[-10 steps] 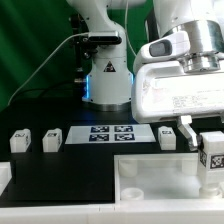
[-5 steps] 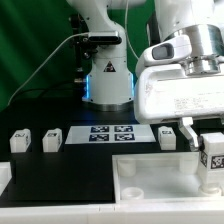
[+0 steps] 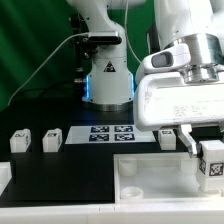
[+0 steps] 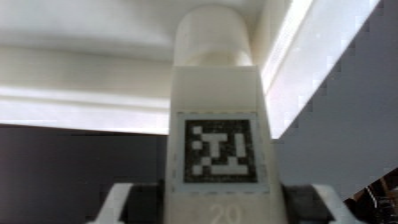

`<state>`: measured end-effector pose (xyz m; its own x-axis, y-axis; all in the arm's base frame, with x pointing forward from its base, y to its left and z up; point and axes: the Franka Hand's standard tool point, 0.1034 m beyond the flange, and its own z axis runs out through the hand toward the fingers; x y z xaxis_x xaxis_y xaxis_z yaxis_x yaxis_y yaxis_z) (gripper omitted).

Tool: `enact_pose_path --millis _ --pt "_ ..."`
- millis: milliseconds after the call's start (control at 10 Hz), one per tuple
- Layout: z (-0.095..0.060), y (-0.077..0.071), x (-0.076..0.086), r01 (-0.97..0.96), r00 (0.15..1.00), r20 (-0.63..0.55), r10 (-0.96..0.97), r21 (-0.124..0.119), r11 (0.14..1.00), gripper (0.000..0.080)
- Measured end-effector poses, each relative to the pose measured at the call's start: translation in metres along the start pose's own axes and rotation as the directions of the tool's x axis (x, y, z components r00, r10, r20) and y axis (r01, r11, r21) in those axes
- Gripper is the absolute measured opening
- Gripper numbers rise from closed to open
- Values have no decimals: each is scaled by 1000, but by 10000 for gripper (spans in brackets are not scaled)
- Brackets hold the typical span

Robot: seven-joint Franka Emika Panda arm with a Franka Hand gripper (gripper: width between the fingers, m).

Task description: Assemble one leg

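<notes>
My gripper [image 3: 204, 152] is shut on a white leg [image 3: 212, 164] with a black-and-white tag. It holds the leg upright over the right part of the white tabletop [image 3: 150, 172], at the exterior view's right. In the wrist view the leg [image 4: 217, 100] stands between my fingers [image 4: 132, 200], its tag facing the camera, with the tabletop's rim beyond its tip. Three more legs lie on the black table: two at the left [image 3: 17, 141] [image 3: 52, 138] and one near the gripper [image 3: 168, 136].
The marker board [image 3: 110, 133] lies flat behind the tabletop, in front of the robot base [image 3: 107, 80]. A black cable runs along the back left. The tabletop has corner holes [image 3: 127, 168].
The gripper with the leg has sunk a little toward the tabletop. The loose legs and the tabletop have not moved.
</notes>
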<state>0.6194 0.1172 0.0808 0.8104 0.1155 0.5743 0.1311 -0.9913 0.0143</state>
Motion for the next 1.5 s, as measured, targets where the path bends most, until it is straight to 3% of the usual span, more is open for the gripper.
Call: enact_pose_path --millis 300,400,500,700,1500 --pt "0 3 1 -3 1000 0 3 -2 1000 294" --pt "1 3 0 -4 1000 2 4 -2 1000 400" --pt "1 3 0 -4 1000 2 4 -2 1000 400" --pt "1 3 0 -4 1000 3 4 -2 1000 629" --pt "2 1 -3 -5 1000 28 5 5 1000 648"
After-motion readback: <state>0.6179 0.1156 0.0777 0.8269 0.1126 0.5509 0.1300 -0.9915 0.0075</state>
